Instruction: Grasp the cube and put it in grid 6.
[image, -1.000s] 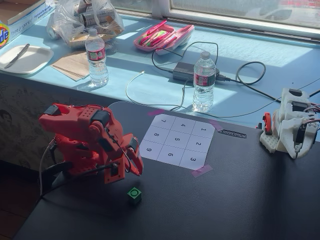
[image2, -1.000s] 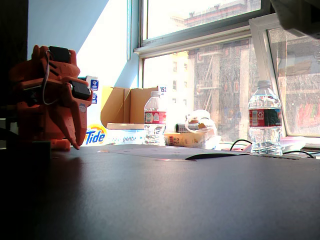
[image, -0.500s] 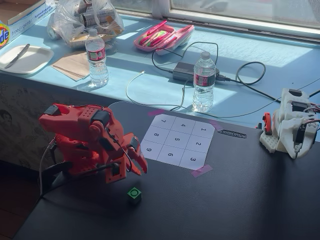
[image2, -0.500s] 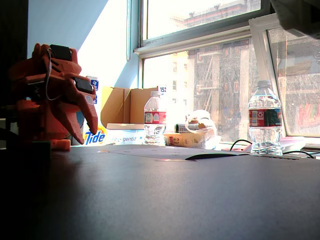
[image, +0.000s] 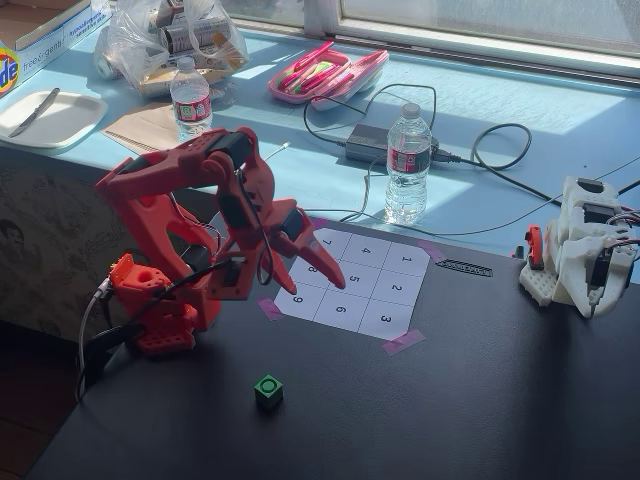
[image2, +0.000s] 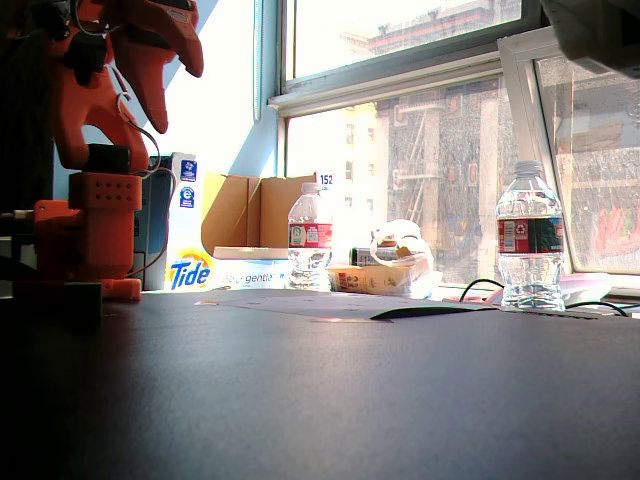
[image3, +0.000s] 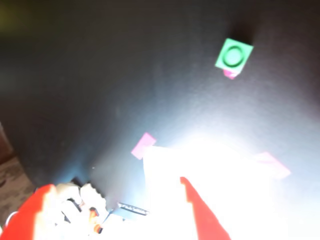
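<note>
The red arm is raised above the dark bench (image: 480, 380), its hand (image: 315, 283) hanging over the left cells of the numbered sheet with fingers spread and nothing between them. The cube (image: 268, 389) sits alone on the bench, well short of the sheet and apart from grid 6 (image: 341, 310). In the wrist view glare washes the sheet out, though the cube (image3: 233, 55) seems untouched.

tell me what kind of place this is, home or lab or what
Most likely an informal hobby workspace by a city-facing window, not a formal lab. A dark tabletop holds the taped white numbered grid sheet, and the pale blue sill is cluttered with clear plastic water bottles, a white paper plate and a Tide detergent box.
</note>
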